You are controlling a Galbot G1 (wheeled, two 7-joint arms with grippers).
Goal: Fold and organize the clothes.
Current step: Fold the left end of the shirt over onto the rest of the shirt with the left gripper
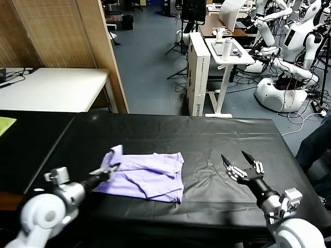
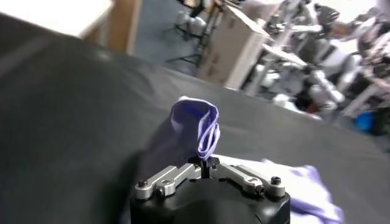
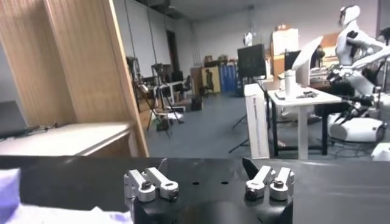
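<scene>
The lavender T-shirt (image 1: 147, 175) lay crumpled and partly doubled over on the black table (image 1: 207, 139), left of its middle and near the front edge. The left gripper (image 1: 110, 169) was at the shirt's left edge with its fingers pinched together on a fold of the thin fabric; in the left wrist view that fold (image 2: 200, 129) stood up from between the closed tips as a doubled loop, lifted clear of the tabletop. Gripping at the edge rather than the middle probably let the arm carry that side across the rest of the shirt to make a fold. The cloth is soft and would sag and drag, so the pinched layers could slip or pull the whole garment along.

The right gripper (image 1: 242, 164) hung above bare table well to the right of the shirt, its fingers spread wide and holding nothing, seemingly waiting for its turn. The shirt was far from neatly folded, with loose bunched layers at its right end. A yellow-green item (image 1: 6, 124) sat at the far left, well apart
</scene>
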